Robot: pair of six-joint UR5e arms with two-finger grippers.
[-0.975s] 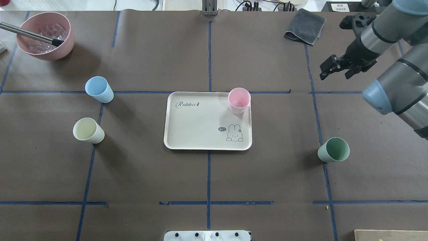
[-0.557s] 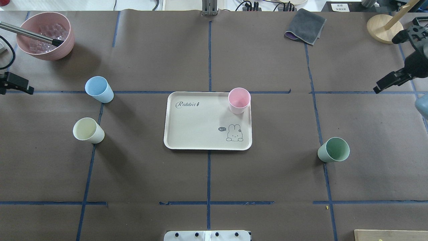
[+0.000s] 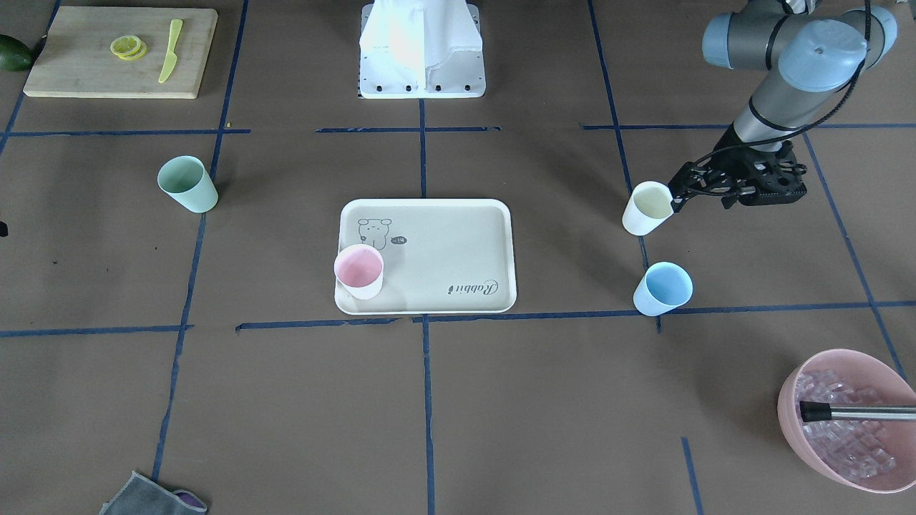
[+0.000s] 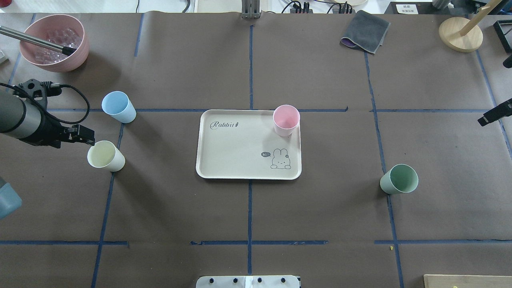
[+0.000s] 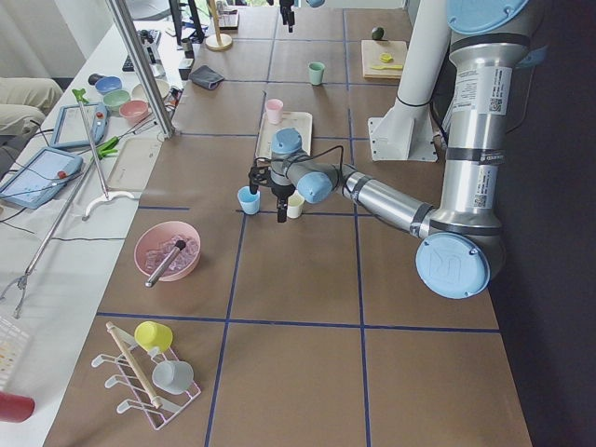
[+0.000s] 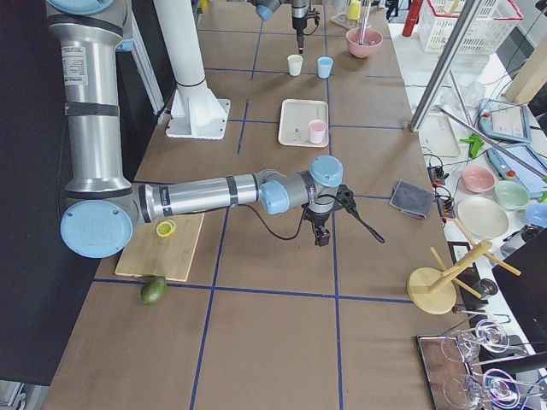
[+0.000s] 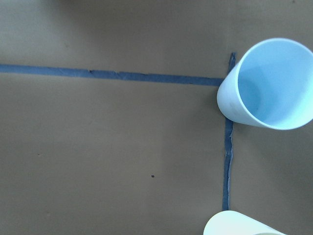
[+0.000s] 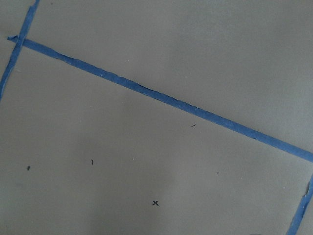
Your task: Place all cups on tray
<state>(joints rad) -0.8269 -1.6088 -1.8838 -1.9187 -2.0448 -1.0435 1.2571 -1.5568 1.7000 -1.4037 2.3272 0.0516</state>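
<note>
Left gripper (image 4: pixel 87 137) hangs by the yellow cup (image 4: pixel 105 157), jaws apart, holding nothing; right gripper (image 4: pixel 494 116), jaws open, empty; pink cup (image 4: pixel 286 120) stands on the tray (image 4: pixel 232 156).

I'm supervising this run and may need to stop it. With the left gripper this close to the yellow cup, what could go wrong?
The left gripper is right beside the pale yellow cup; a slightly off approach could tip or shove it. The light blue cup stands close by and might get bumped. The pink cup sits by the rim of the tray; a clumsy placement could nudge it off.
</note>
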